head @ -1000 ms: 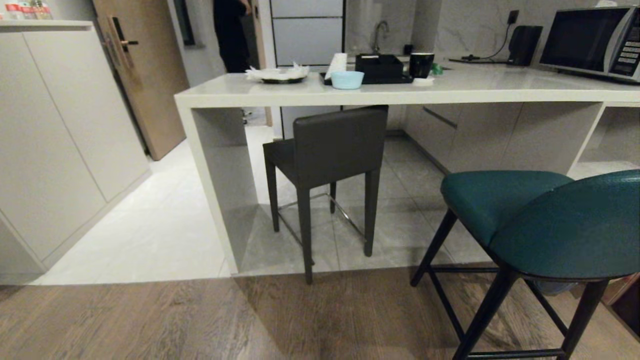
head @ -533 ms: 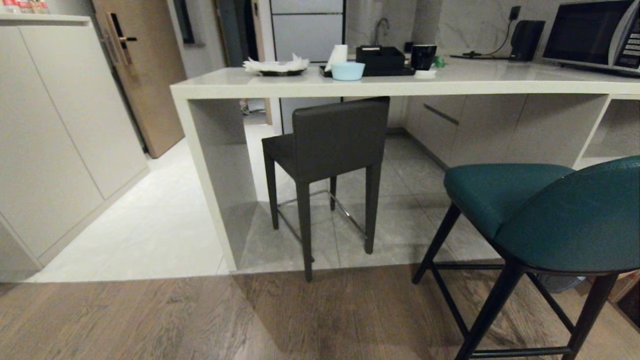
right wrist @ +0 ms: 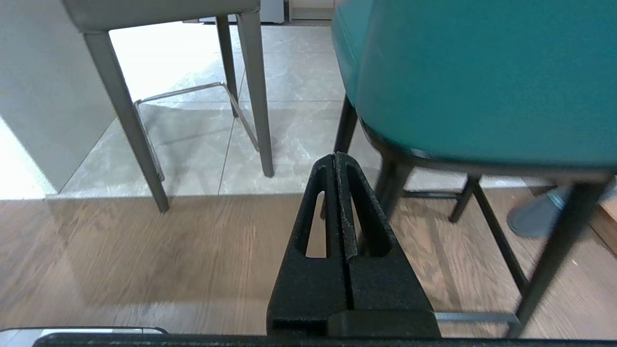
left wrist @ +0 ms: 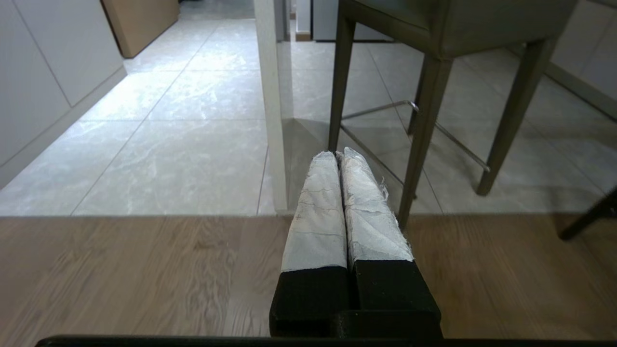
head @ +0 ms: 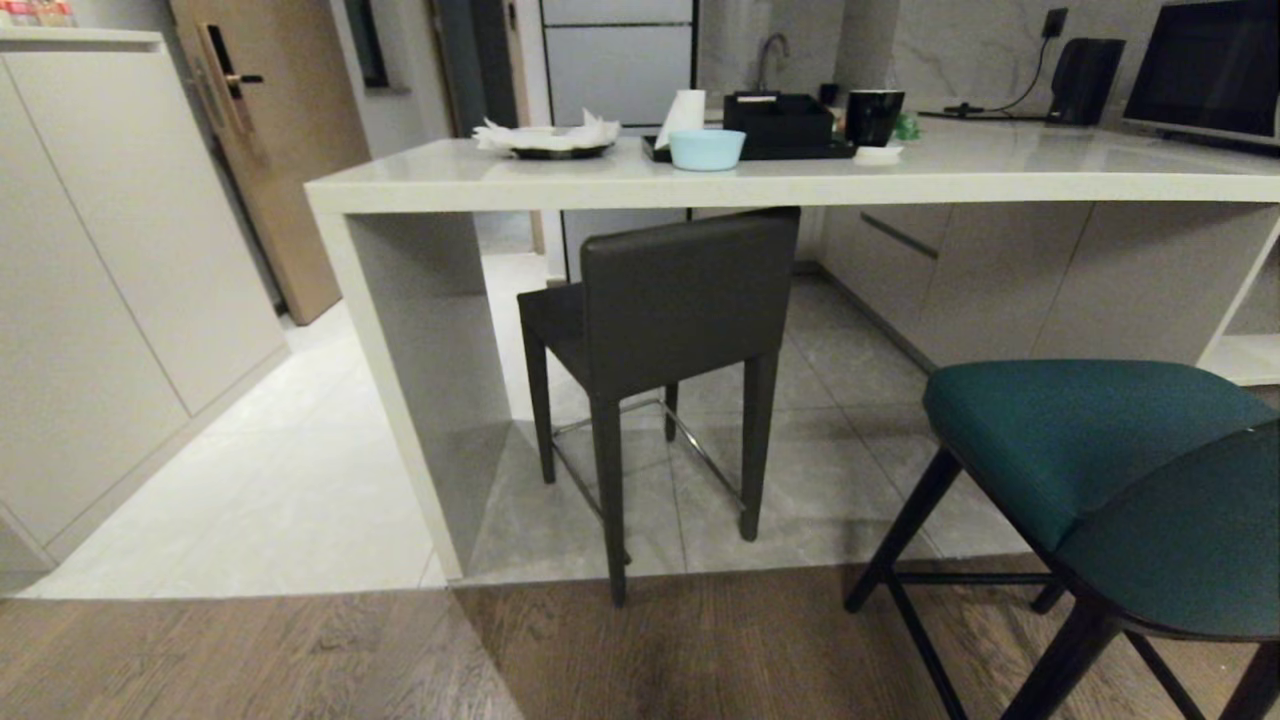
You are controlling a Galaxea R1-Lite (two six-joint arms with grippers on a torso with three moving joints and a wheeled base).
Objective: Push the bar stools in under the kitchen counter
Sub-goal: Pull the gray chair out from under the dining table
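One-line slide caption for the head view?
Dark grey flat-backed stool partly under the pale stone counter; teal leather stool stands outside it.

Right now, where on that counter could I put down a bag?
The counter lies bare between the black cup and the microwave, and at its left end before the plate. The middle is crowded: blue bowl, black tray.

Head view looks down toward the counter (head: 620, 185)—both low wrist views share the grey stool (head: 670, 300).
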